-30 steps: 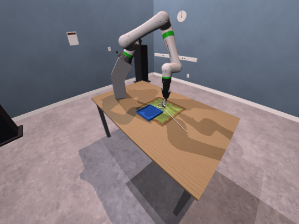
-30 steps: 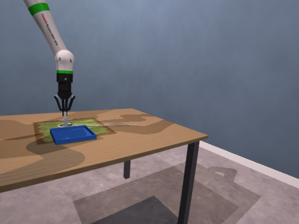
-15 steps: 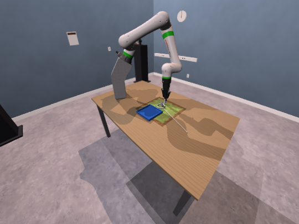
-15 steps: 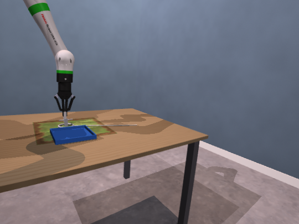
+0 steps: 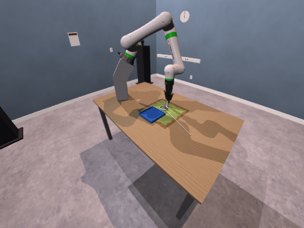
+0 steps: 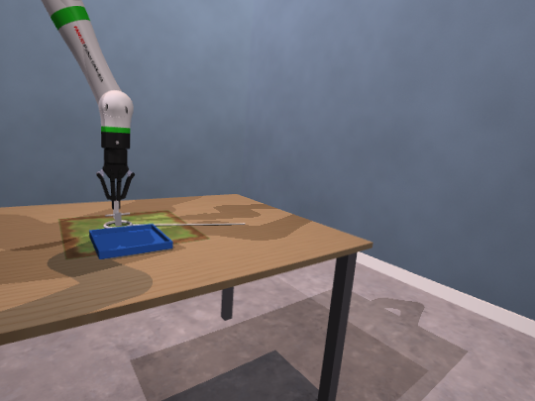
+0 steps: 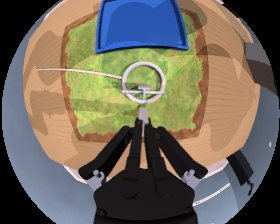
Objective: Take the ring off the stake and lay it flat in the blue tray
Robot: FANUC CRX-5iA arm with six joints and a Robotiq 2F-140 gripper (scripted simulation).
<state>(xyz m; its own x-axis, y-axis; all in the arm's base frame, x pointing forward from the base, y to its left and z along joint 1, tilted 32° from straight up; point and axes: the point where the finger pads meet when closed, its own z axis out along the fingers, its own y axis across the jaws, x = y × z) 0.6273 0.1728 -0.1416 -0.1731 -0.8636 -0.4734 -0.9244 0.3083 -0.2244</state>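
Green mat (image 7: 94, 106): ring (image 7: 129, 88) below fingers

Blue walls (image 5: 70, 69), grey floor (image 5: 42, 168), wood table (image 5: 197, 159) w/ black legs.

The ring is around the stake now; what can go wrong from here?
1. The hand is shut just above the stake, so it cannot take the ring, which lies low at the base.
2. If it descends like this, it may strike the stake top.
3. The blue tray stands close; a dragged ring could catch its wall.
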